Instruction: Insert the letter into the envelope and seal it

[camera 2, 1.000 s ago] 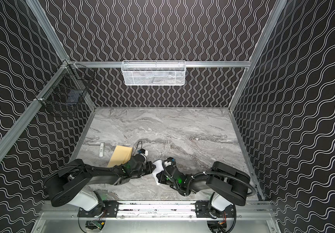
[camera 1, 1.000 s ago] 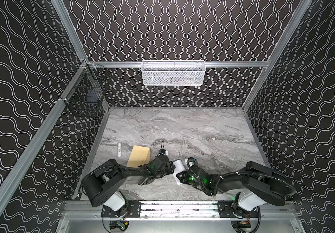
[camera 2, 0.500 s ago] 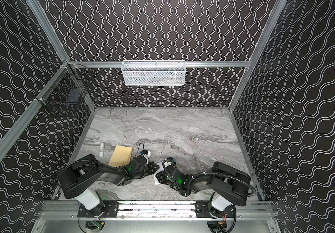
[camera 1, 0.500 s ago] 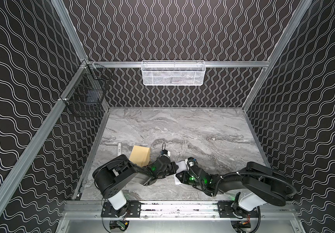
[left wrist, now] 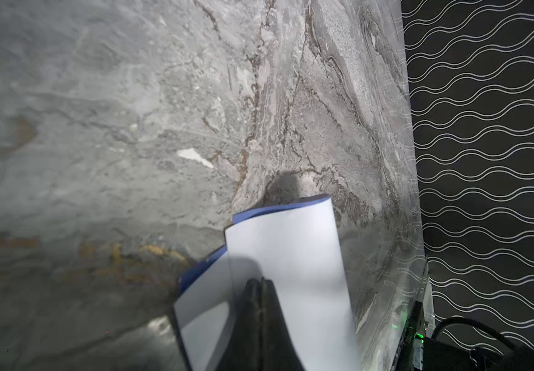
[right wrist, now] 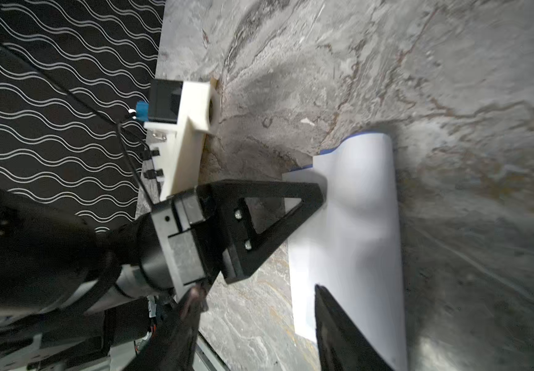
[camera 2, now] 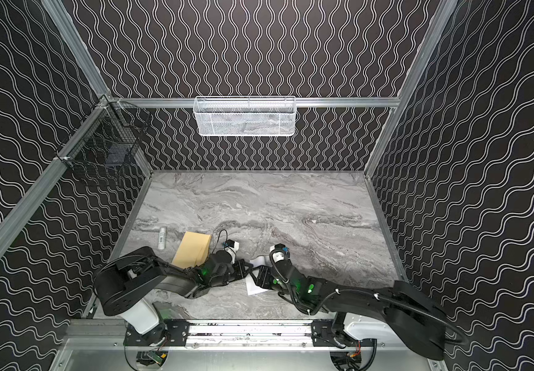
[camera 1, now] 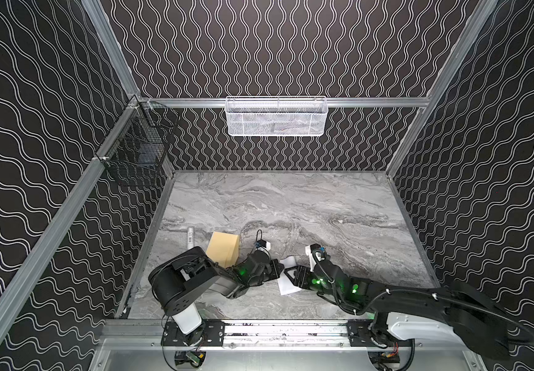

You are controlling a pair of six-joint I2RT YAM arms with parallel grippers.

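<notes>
The letter (camera 1: 288,284) (camera 2: 254,286) is a curled white sheet with a blue edge, low over the marble table near the front. My left gripper (camera 1: 279,270) (camera 2: 247,268) (left wrist: 260,282) is shut on the letter's (left wrist: 291,244) near edge. My right gripper (camera 1: 293,273) (camera 2: 259,273) (right wrist: 259,289) faces it from the other side, open, with one finger (right wrist: 339,324) over the letter (right wrist: 358,225) and the other off the paper. The tan envelope (camera 1: 223,249) (camera 2: 193,249) lies flat to the left, partly under the left arm.
A small white tube (camera 1: 190,237) (camera 2: 162,237) lies left of the envelope near the left wall. A white mesh basket (camera 1: 276,117) hangs on the back wall and a black wire basket (camera 1: 137,151) on the left wall. A metal rail runs along the front edge.
The right gripper's jaws have spread apart and let go of the letter. The left arm's elbow has swung inward to the right while its gripper stays shut on the letter.
</notes>
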